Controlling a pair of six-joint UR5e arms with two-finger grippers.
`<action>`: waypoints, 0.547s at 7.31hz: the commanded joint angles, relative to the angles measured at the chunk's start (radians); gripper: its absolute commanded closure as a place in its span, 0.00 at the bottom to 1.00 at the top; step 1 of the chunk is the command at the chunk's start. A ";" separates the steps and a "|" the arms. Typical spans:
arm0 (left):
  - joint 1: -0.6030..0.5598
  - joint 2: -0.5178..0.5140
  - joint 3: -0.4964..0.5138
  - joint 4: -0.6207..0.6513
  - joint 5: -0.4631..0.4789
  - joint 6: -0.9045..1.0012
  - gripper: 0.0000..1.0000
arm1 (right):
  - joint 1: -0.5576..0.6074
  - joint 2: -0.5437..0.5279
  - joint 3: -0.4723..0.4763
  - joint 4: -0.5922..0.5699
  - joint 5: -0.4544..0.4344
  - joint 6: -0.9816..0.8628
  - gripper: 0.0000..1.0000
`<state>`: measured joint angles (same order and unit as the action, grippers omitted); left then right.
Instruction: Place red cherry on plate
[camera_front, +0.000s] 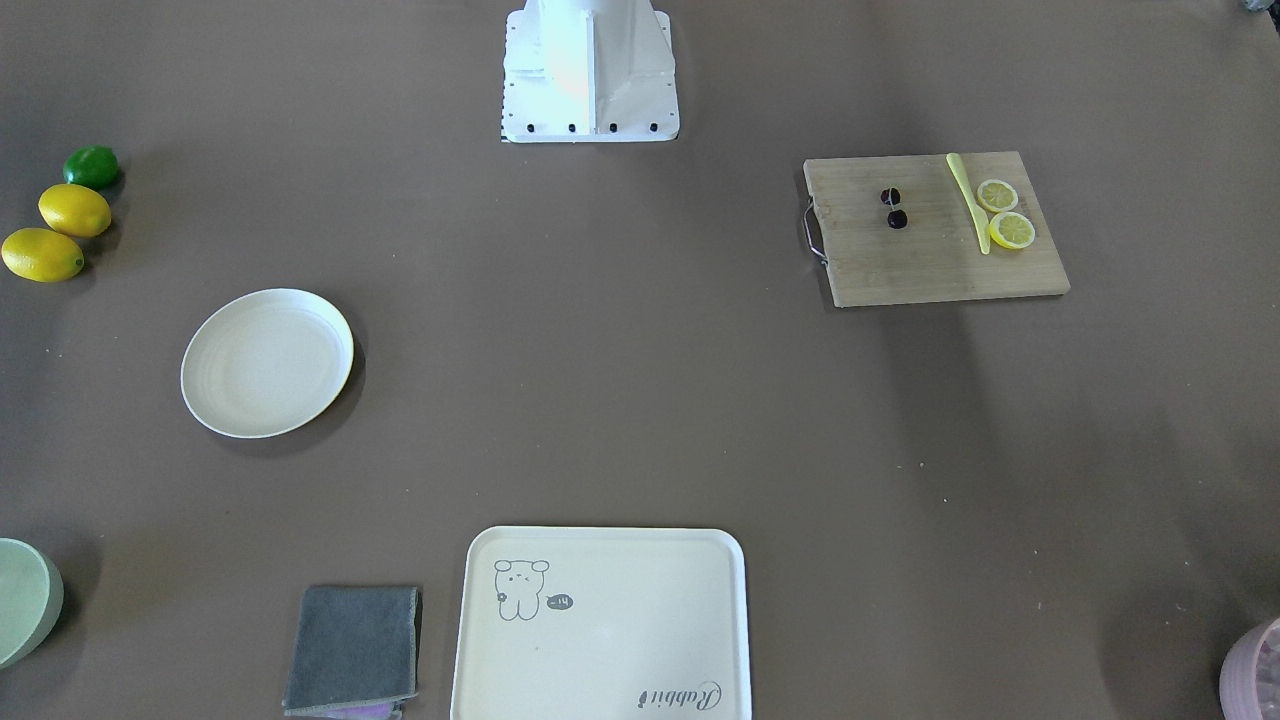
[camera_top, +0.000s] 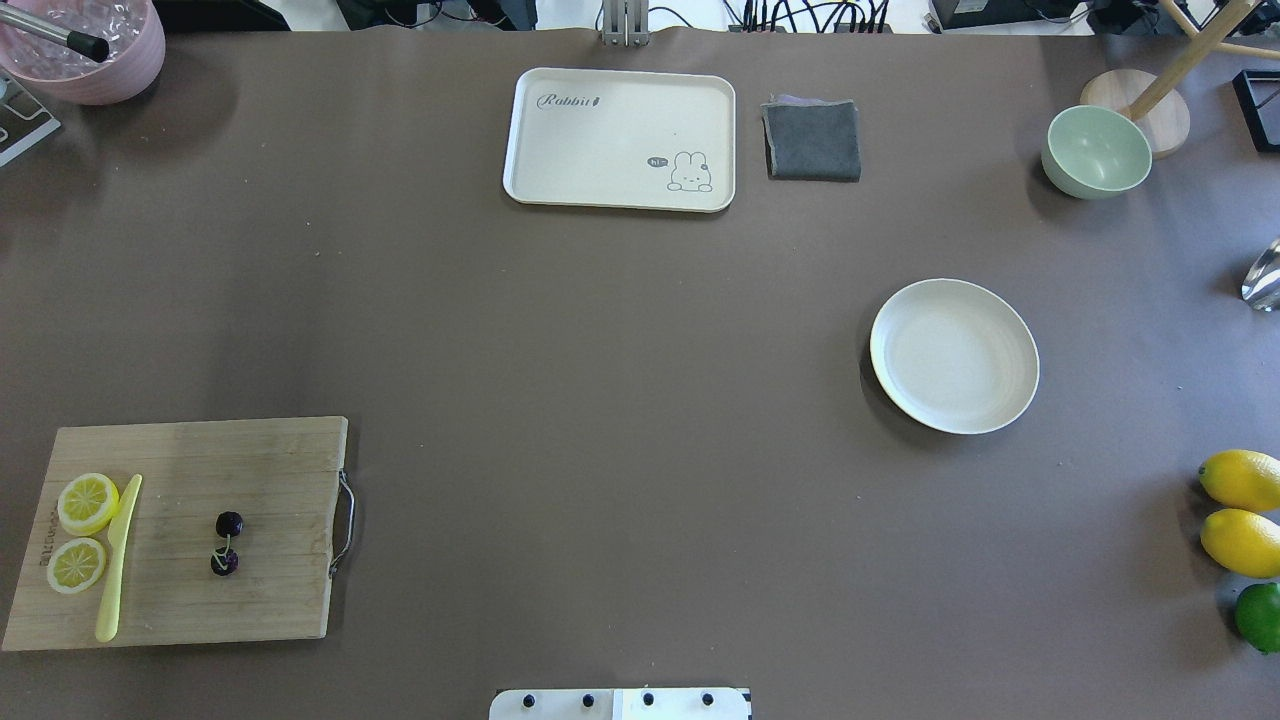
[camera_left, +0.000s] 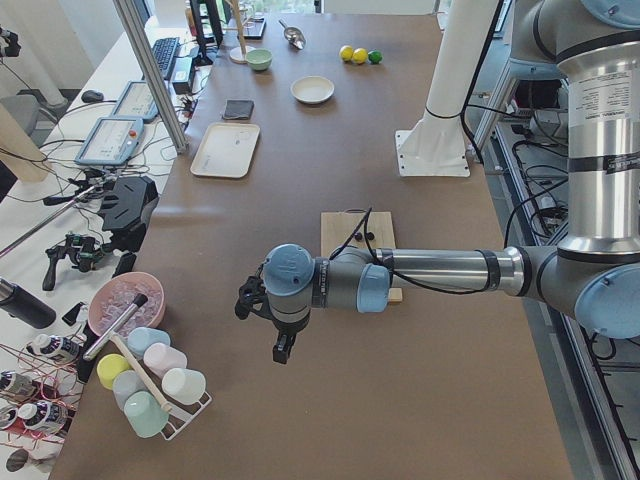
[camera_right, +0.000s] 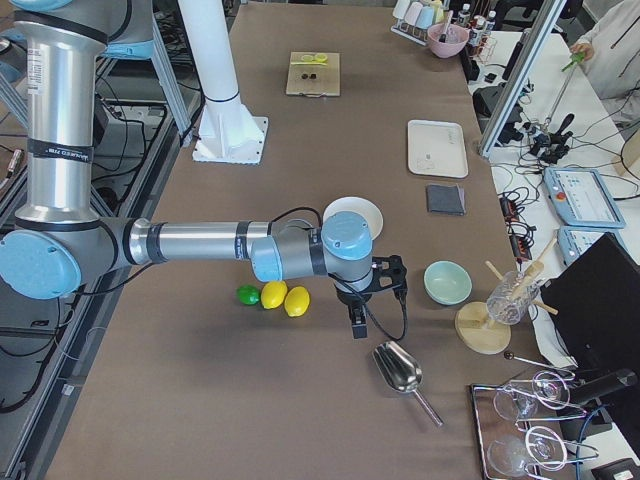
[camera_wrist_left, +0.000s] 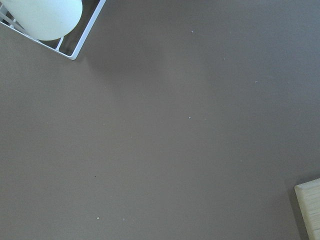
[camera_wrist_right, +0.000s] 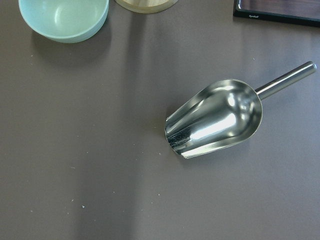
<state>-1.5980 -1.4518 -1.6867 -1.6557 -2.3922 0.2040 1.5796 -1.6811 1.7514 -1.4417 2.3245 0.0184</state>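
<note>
Item: red cherry (camera_top: 227, 543), a pair joined by a thin stem, lying on the cutting board (camera_top: 200, 610) on the robot's left, apart from the lemon slices (camera_top: 88, 502) and the yellow knife (camera_top: 118, 560). We read its long axis as running toward and away from the robot, parallel to the knife.

Plate (camera_top: 955, 355): nothing on it, well apart on the right.

Left gripper (camera_left: 283, 348): over the table past the board's end. Right gripper (camera_right: 357, 322): near a metal scoop (camera_wrist_right: 215, 117). We cannot tell whether either is parted or clenched.

Step, in our judgement: the reach. We advise bringing the left gripper down with its jaws across that axis, low on one fruit.
</note>
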 joint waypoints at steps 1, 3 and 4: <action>0.000 0.004 -0.020 -0.010 -0.004 0.014 0.02 | -0.003 -0.009 0.039 -0.034 0.004 -0.001 0.00; -0.005 0.007 -0.019 -0.007 -0.004 0.003 0.02 | -0.004 -0.009 0.039 -0.032 0.015 -0.001 0.00; -0.005 0.002 -0.016 -0.009 0.004 0.002 0.02 | -0.004 -0.008 0.040 -0.032 0.015 -0.001 0.00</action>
<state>-1.6011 -1.4476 -1.7028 -1.6625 -2.3943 0.2079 1.5758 -1.6895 1.7872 -1.4740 2.3356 0.0169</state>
